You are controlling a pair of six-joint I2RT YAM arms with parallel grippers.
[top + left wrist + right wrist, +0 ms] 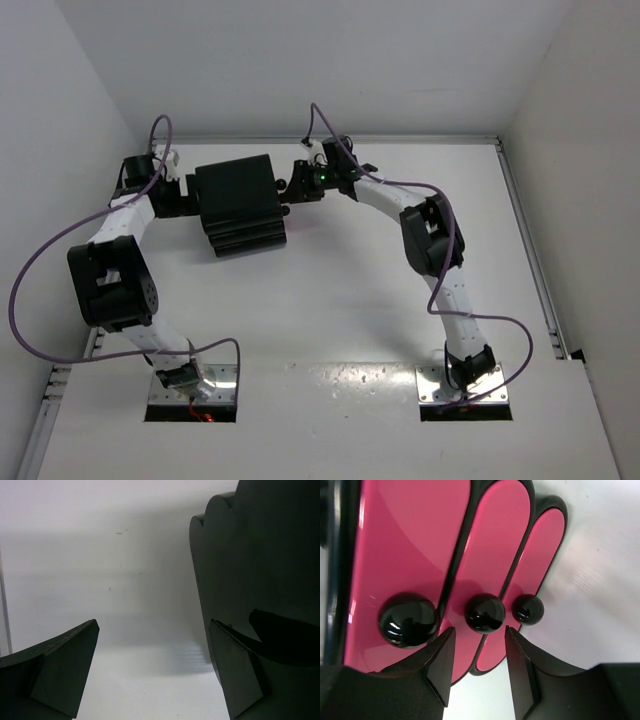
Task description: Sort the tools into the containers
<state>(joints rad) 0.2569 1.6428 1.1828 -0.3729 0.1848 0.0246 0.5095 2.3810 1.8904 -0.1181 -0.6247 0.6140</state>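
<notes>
Pink plastic drawer fronts [405,540], three side by side, are seen close up in the right wrist view, each fitted with a round glossy black knob [485,612]. They are set in a black three-tier box-shaped cabinet [240,200], which is placed near the far edge of the white table [350,300], somewhat left of its middle. All three drawers are pushed in.

The right gripper [477,630] is held at the cabinet's right-hand face, the drawer side. Its fingers are parted to about a knob's width, and the middle knob is seen just beyond the gap between the tips; nothing is gripped.

The left gripper [153,625] is positioned at the opposite, left-hand side of the cabinet. Its fingers are spread wide and nothing is held. One finger [235,675] is laid close along the cabinet's black wall; whether contact is made cannot be told.
</notes>
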